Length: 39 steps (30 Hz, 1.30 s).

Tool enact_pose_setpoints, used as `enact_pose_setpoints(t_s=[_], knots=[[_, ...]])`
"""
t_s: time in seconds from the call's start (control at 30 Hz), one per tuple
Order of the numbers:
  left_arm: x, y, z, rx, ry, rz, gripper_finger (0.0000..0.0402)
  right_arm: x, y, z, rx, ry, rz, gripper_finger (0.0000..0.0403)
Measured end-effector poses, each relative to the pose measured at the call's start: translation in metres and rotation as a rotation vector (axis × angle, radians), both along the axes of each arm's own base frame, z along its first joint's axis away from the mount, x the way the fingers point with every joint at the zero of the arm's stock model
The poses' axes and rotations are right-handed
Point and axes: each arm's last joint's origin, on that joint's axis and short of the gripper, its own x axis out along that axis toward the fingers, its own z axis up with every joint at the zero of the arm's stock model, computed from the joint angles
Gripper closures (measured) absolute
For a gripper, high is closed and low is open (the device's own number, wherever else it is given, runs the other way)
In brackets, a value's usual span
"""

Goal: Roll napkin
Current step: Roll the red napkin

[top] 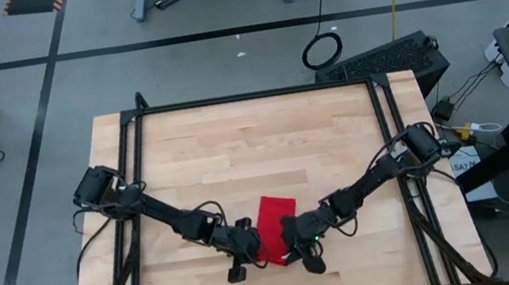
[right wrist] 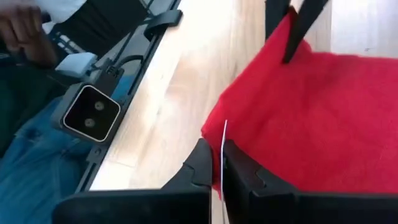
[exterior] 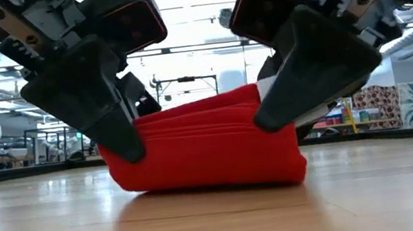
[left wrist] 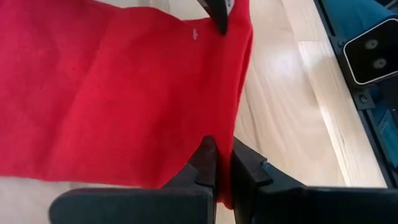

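With both arms reaching in to the near-middle of the table (top: pixel 187 163), the napkin (top: pixel 275 222) lies there as a folded red strip, its near end pinched up off the wood. Left gripper (top: pixel 244 255) is clamped on the napkin's left near corner; right gripper (top: pixel 300 247) is clamped on the right near corner, just beside the small white tag (right wrist: pixel 224 146). Both sets of fingers are closed tight with cloth between them, clear in the wrist views.

From table height the napkin (exterior: pixel 207 151) shows several stacked layers, front edge lifted and folding over, the lower bulge resting on the table. Far end of the napkin looks flat on the wood in the high view.

Handling, as a judgement: thin, soft, light cloth, no stiffness, so it sags between the two grip points and layers may slip apart or unroll if either side lets go. Not fragile, not slippery on wood, though it could drag along instead of rolling. Best hold is where the grippers sit now, at the two near corners through all layers, kept level with each other so the roll stays straight. Uneven motion would likely skew it.

Rolling seems barely begun; most of the napkin's length beyond the grippers is unrolled.

A person in jeans (right wrist: pixel 37 155) sits past the table's edge, near a small camera (right wrist: pixel 92 113) mounted there.
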Motion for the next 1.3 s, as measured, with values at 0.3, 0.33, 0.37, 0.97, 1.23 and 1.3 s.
enact_pose_setpoints(t_s=[0.3, 0.33, 0.37, 0.97, 1.23, 1.3], knots=[[-0.001, -0.001, -0.002, -0.006, 0.016, 0.019, 0.0381, -0.012, 0.024, -0.002, -0.229, -0.109, -0.029, 0.0338], [-0.001, -0.001, -0.003, -0.009, 0.026, 0.027, 0.0381, -0.014, 0.027, -0.002, -0.266, -0.119, -0.042, 0.0321], [-0.001, -0.001, -0.003, -0.015, 0.030, 0.036, 0.0381, -0.016, 0.030, -0.003, -0.299, -0.129, -0.065, 0.0303], [0.000, -0.001, -0.002, -0.059, 0.047, 0.107, 0.0381, -0.054, 0.090, -0.035, -0.753, -0.401, -0.292, 0.0145], [0.000, -0.001, -0.002, -0.060, 0.046, 0.107, 0.0381, -0.045, 0.091, -0.038, -0.821, -0.431, -0.290, 0.0157], [0.000, -0.001, -0.002, -0.059, 0.048, 0.107, 0.0381, -0.041, 0.090, -0.036, -0.843, -0.432, -0.279, 0.0168]])
